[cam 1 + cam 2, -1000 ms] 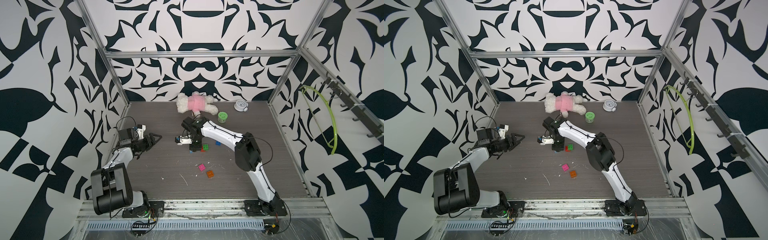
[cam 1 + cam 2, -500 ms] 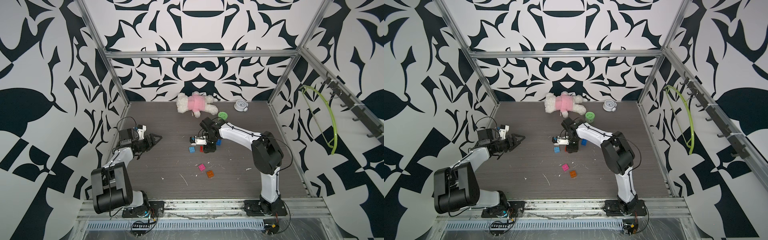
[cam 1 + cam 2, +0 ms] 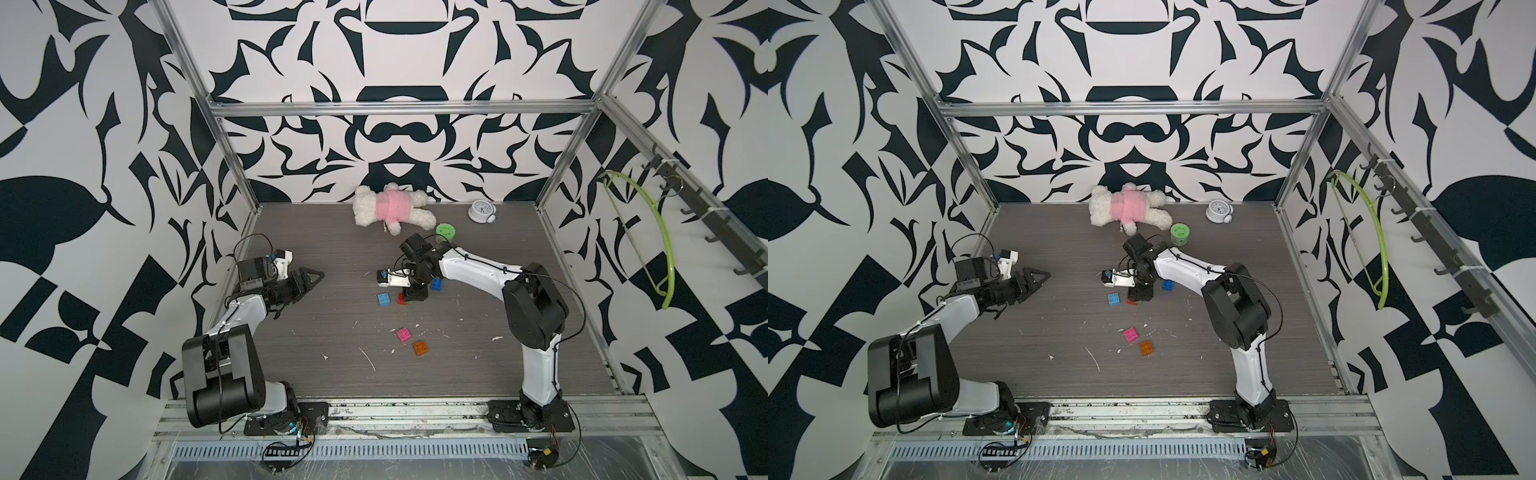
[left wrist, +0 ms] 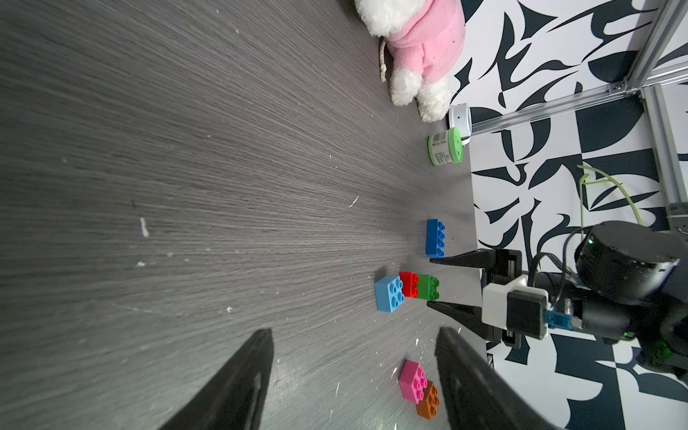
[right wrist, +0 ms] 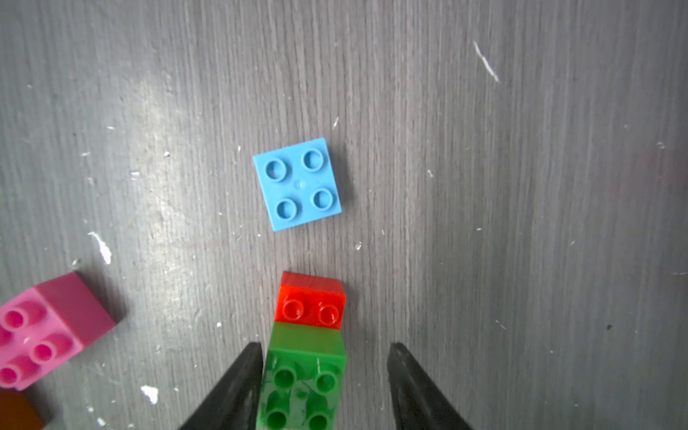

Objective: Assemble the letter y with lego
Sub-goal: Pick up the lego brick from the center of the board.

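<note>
A: How much of the Y is built?

B: Only a start is seen. In the right wrist view the green brick (image 5: 303, 376) is set half over the red brick (image 5: 309, 305) at the lower centre of the frame; the two are judged to be joined.

A: And the rest?

B: Four bricks are left loose on the table (image 3: 332, 374). The light blue brick (image 5: 296, 184) is seen studs up at mid-frame, just beside the red one but not touching. In a top view the blue bar (image 3: 436, 284) is found right of centre, and the pink brick (image 3: 402, 334) and orange brick (image 3: 420, 348) are found near each other lower down, well apart from the pair.

A: What is held?

B: Nothing is clamped. The right claw (image 5: 325, 348) is spread astride the green brick: one finger is laid against its side, and a gap is left at the other. The left claw (image 4: 353, 332) is spread wide and empty, at the left of the table in both top views.

A: So what remains?

B: The light blue end of the stem is to be added, then the bar, then the two tips; most of the work is judged undone.
</note>
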Controlling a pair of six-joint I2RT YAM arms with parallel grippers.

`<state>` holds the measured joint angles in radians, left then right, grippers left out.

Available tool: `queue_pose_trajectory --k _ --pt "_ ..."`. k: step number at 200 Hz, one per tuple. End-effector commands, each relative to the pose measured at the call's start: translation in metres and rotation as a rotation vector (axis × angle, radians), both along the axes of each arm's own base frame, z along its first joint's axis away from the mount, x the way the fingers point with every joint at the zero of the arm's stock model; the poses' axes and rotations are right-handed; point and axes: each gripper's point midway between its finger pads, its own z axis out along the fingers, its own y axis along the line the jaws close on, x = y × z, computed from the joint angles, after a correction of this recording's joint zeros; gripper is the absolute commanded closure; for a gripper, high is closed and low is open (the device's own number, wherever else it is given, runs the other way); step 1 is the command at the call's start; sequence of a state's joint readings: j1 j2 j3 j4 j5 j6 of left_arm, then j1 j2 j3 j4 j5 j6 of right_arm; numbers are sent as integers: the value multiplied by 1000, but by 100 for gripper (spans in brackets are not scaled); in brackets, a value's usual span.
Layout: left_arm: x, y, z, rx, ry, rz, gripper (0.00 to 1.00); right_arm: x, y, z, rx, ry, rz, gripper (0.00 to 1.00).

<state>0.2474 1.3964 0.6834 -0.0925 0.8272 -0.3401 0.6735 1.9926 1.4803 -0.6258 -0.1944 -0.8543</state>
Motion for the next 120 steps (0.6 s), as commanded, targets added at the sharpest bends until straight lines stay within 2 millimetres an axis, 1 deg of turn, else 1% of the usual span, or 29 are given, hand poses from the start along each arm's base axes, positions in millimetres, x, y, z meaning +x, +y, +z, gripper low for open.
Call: queue_pose_trajectory --k 1,28,94,120 --pt "-3 -1 -6 6 5 -8 27 0 1 4 5 29 -33 44" --pt "-2 -1 -6 6 7 -8 27 -4 0 3 5 45 -41 44" --pt "-3 -1 -7 5 11 -5 27 -3 3 -6 -5 58 -60 49" --pt "-3 -1 -7 6 10 -5 27 -4 5 -9 -8 62 -61 50"
